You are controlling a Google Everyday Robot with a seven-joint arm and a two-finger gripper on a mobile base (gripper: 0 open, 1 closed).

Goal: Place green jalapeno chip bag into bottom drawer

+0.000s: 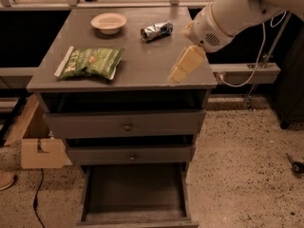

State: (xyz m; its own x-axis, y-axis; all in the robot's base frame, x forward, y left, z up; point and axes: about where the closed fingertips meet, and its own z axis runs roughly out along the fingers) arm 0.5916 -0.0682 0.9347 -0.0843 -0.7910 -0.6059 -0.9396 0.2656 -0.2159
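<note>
The green jalapeno chip bag [89, 62], crinkly, with a white edge and white lettering, lies flat on the left of the grey wooden cabinet top [142, 61]. It is well apart from the gripper [184, 65], which hangs over the right front corner, open. A shallow pale bowl [109, 22] and a crushed silver-blue can [156, 30] sit behind, and the bottom drawer [135, 194] stands pulled out, its flat grey floor showing.

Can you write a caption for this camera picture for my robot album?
The gripper hangs over the cabinet's right front corner, green chip bag lies at the top's left, bottom drawer stands open below.
</note>
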